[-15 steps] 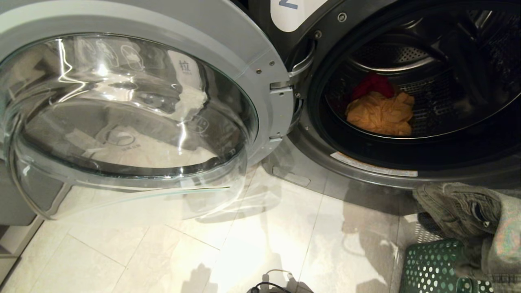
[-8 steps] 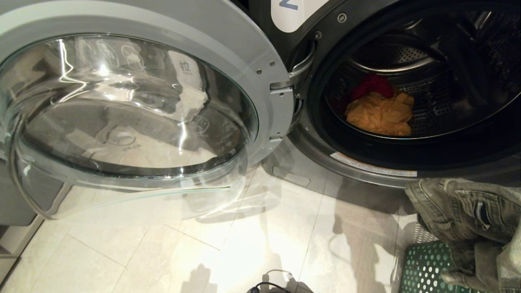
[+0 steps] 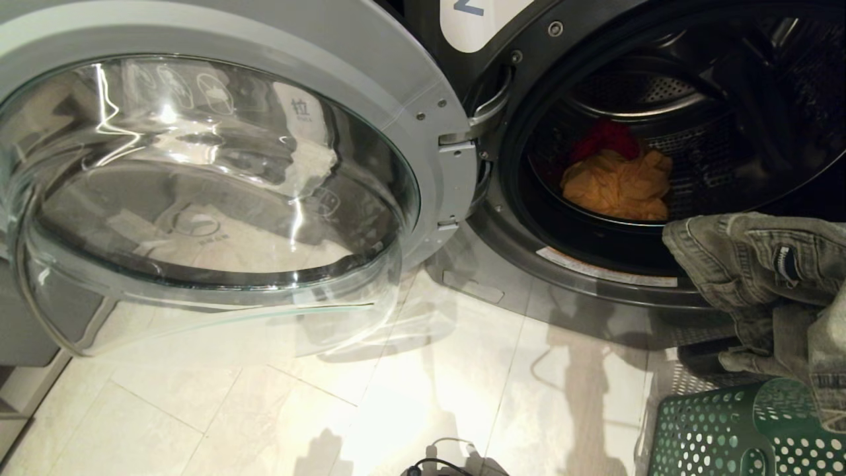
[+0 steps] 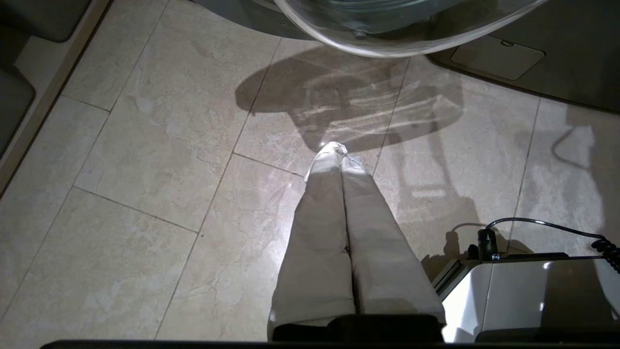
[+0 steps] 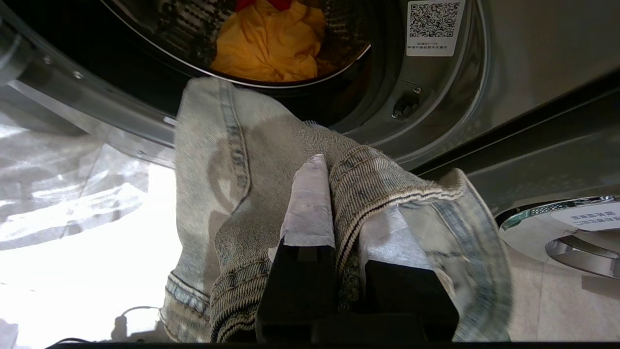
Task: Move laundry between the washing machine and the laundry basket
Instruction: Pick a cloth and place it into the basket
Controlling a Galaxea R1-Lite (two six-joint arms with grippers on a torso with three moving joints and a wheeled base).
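Two garments, one yellow-orange and one pink-red, lie inside the drum of the washing machine, whose door stands open. Right gripper is clamped on a grey denim garment, held above the green laundry basket. Left gripper hangs over the floor, fingers together.

Grey denim garment; yellow-orange garment; red garment; green basket, round-holed; cream marbled floor tiles.
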